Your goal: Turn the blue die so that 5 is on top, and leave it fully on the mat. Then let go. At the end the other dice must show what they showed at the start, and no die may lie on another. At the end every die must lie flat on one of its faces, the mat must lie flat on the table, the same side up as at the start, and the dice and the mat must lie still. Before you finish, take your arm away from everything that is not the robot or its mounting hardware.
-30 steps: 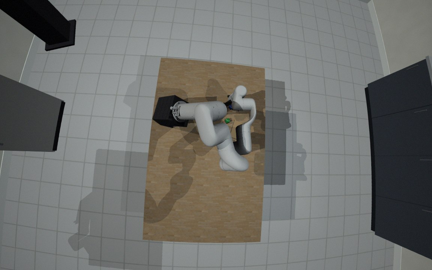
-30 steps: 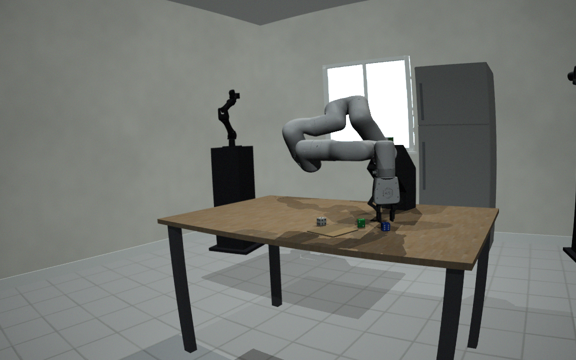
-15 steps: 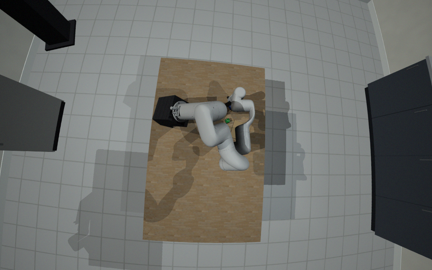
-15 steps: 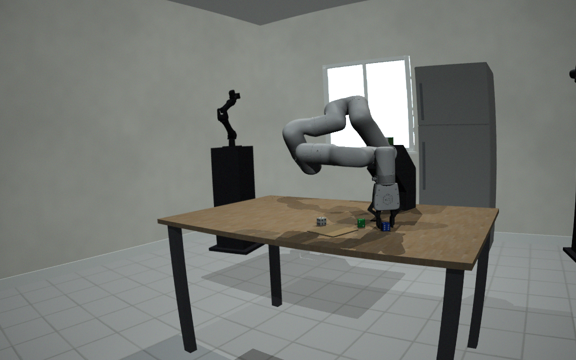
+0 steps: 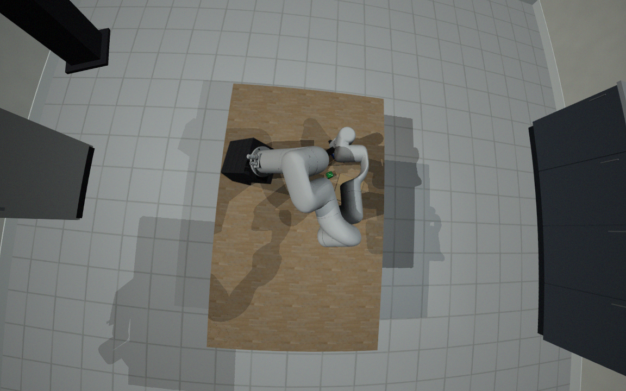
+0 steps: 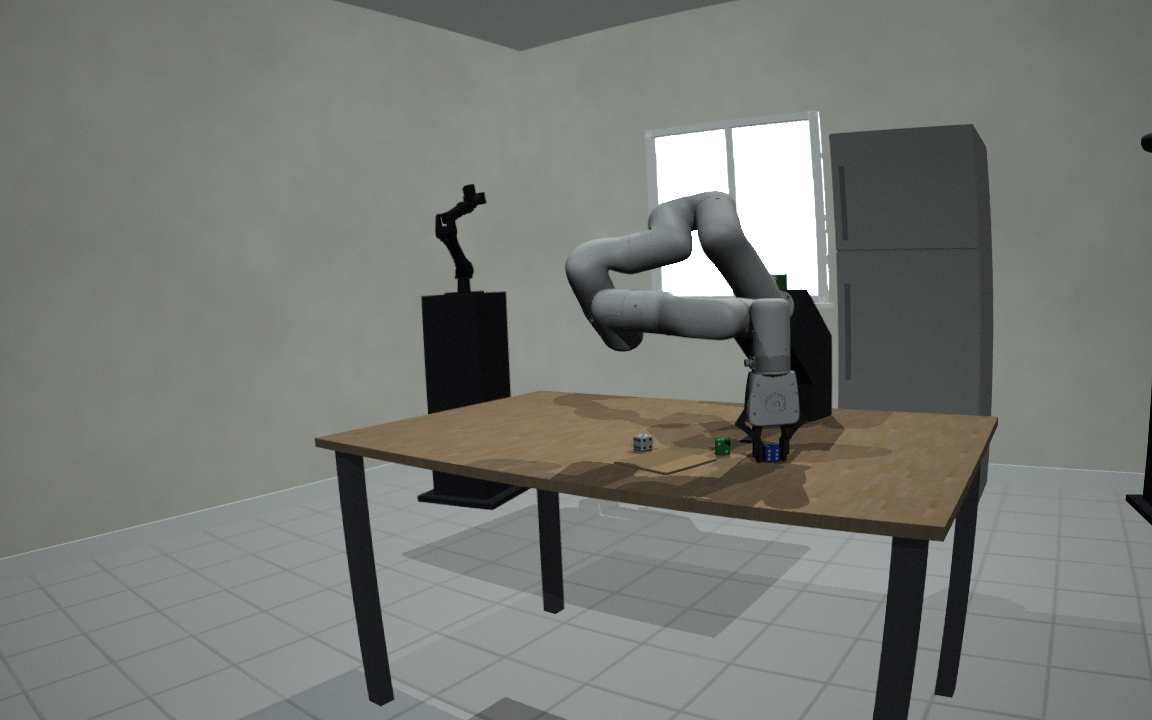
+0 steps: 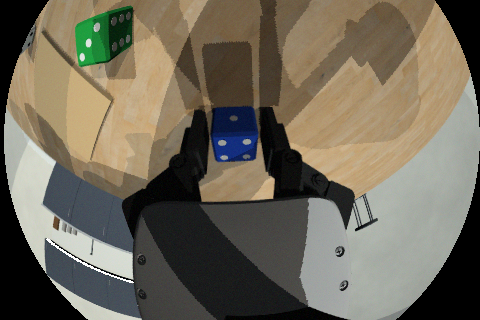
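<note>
A wooden table point(image 5: 295, 301) point(image 6: 490, 438) point(image 7: 330, 127) stands on the floor, its near side carrying a thin tan mat point(image 5: 345, 178) point(image 6: 665, 461) point(image 7: 65, 95). The blue die point(image 6: 772, 453) point(image 7: 234, 134) sits on the wood, off the mat, one-pip and four-pip faces showing in the wrist view. Around it the gripper point(image 6: 771, 457) point(image 7: 234, 122) is partly spread, a finger on either side, gaps showing, pinching nothing. Beside the mat is the green die point(image 5: 329, 175) point(image 6: 721, 445) point(image 7: 104, 36); the white die point(image 6: 643, 443) point(image 7: 30, 38) sits farther along. Beyond stand a black pedestal point(image 6: 465, 358), a grey fridge point(image 6: 907, 313) and a bright window point(image 6: 691, 170).
</note>
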